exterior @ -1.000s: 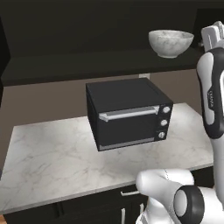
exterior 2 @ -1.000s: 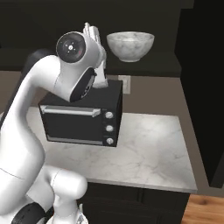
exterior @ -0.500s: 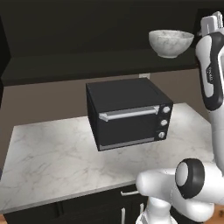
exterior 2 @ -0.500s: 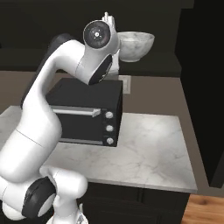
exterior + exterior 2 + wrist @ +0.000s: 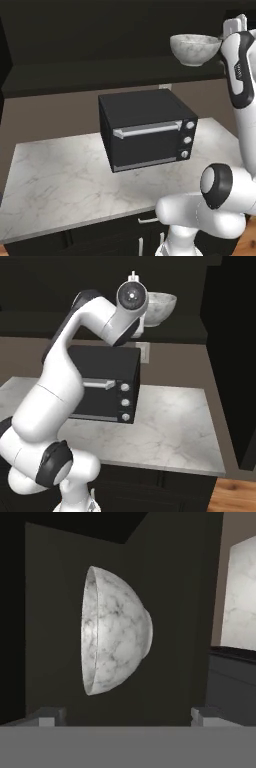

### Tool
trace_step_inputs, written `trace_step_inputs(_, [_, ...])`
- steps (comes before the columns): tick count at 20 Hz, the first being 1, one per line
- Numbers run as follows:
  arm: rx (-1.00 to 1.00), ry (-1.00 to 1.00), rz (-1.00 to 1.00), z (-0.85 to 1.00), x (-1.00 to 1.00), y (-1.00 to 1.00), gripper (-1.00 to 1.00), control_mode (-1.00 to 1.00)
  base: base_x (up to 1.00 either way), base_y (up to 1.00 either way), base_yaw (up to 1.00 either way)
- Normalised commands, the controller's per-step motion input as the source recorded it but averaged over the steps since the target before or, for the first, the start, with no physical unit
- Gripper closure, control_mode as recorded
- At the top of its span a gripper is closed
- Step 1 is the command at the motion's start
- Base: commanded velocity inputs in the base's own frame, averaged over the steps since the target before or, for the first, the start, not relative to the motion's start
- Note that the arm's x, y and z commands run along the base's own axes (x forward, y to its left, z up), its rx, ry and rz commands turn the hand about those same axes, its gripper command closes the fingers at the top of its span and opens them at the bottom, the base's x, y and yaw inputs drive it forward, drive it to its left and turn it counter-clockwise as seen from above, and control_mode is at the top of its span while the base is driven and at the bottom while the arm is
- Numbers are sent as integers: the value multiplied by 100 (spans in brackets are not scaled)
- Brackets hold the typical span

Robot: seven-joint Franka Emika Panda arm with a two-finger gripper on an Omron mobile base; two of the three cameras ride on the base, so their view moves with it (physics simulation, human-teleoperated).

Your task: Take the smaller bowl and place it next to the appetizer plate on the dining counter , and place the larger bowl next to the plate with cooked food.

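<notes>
The larger bowl [image 5: 195,49] [image 5: 159,306], deep and grey-white marbled, stands on a dark high shelf above the black oven. In the hand view the larger bowl [image 5: 117,644] appears sideways only because the camera is turned, ahead of the hand and apart from it. My gripper [image 5: 127,714] is open, its two tips spread wide with nothing between them. In the left base view the gripper [image 5: 234,24] is level with the bowl, just to its right. From the right base view the hand [image 5: 133,287] partly covers the bowl's left side. The red bowl, both plates and the dining counter are out of view.
A black oven [image 5: 145,130] [image 5: 107,383] sits on the marble worktop [image 5: 50,180] [image 5: 170,426] below the shelf. Dark cabinets rise behind the shelf and a tall dark unit [image 5: 230,356] stands to the right. Bare worktop lies left and right of the oven.
The arm has swung its upper part and hand toward the marbled bowl at shelf height. The bowl and the oven have not moved.
</notes>
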Motion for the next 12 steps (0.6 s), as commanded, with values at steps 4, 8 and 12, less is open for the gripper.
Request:
trace_step_inputs(4, [1, -4, 5, -25, 55, -5, -100, -100, 0, 0, 0])
trace_step_inputs(8, [0, 0, 4, -23, 61, -9, -100, -100, 0, 0, 0])
trace_step_inputs(12, [1, 0, 4, -7, 47, -11, -100, -100, 0, 0, 0])
